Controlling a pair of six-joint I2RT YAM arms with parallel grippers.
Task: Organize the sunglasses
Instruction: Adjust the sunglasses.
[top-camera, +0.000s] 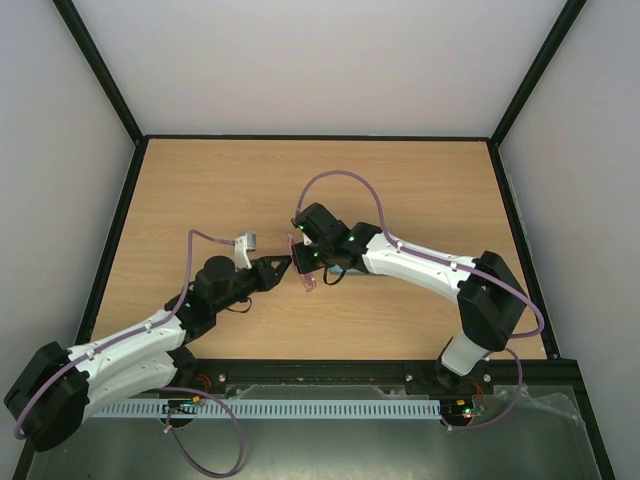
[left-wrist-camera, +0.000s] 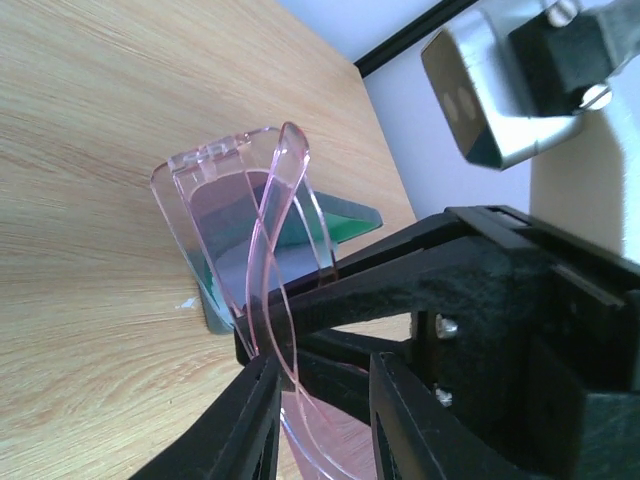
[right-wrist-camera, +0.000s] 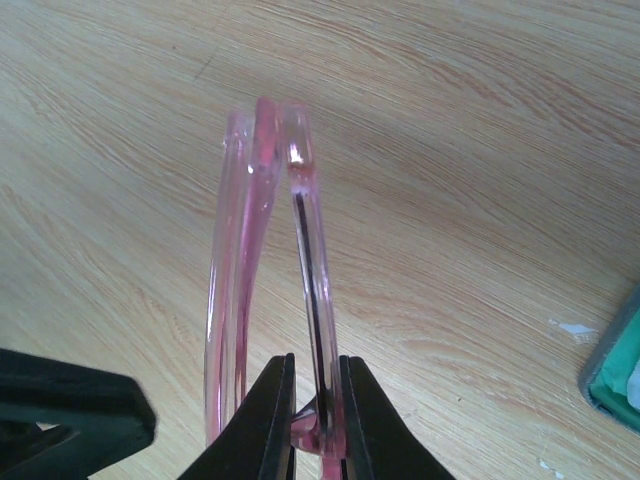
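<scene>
The right gripper (right-wrist-camera: 315, 425) is clenched on the middle of the pink frame of the sunglasses (right-wrist-camera: 265, 260) and holds them edge-on just above the wooden table (top-camera: 420, 190), near its middle. The left gripper (left-wrist-camera: 325, 400) is released: its fingers stand apart on either side of the slim temple arms without pinching them. A case (left-wrist-camera: 350, 222) with a green lining lies on the table just beyond the sunglasses.
</scene>
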